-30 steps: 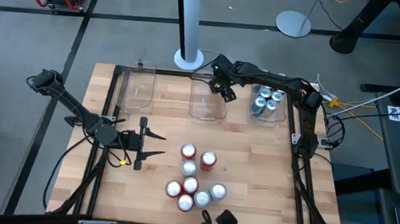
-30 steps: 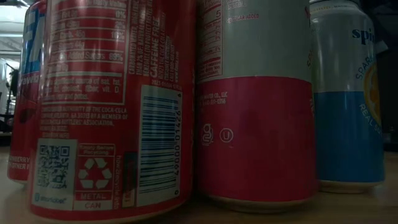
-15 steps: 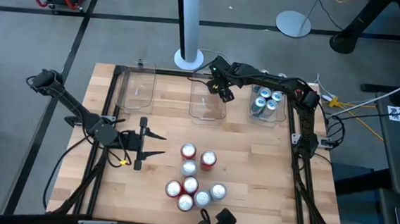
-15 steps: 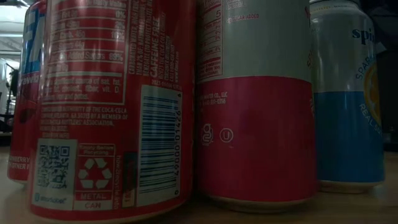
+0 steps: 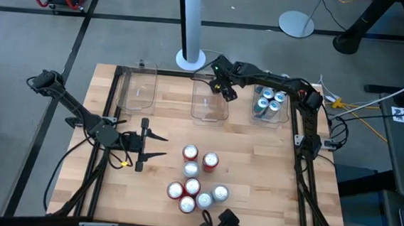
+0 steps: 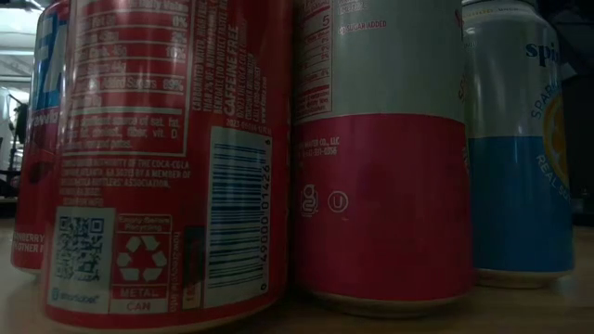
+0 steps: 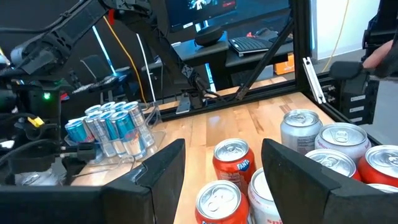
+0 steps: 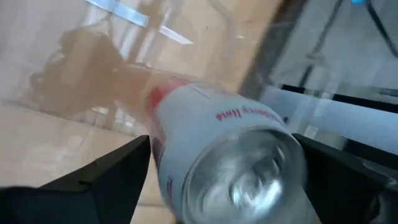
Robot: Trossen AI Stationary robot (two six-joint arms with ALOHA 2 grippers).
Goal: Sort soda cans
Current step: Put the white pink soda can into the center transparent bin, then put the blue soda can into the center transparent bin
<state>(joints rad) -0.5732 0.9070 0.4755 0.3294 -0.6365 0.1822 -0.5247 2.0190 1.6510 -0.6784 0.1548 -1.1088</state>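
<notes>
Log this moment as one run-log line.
right gripper: open over middle clear plastic bin, silver-and-red soda can between fingers | left gripper: open, idle | teal-blue cans: right bin

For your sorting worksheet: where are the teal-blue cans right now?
In the high view, the teal-blue cans stand together in the clear bin at the table's far right, right of the middle bin under the right gripper.

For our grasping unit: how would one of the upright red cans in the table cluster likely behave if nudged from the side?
The red can would probably slide before tipping, since it stands on a flat base. Its smooth wall looks slippery. Pushed hard, it would likely knock its close neighbours; once on its side, being round, it could roll.
</notes>
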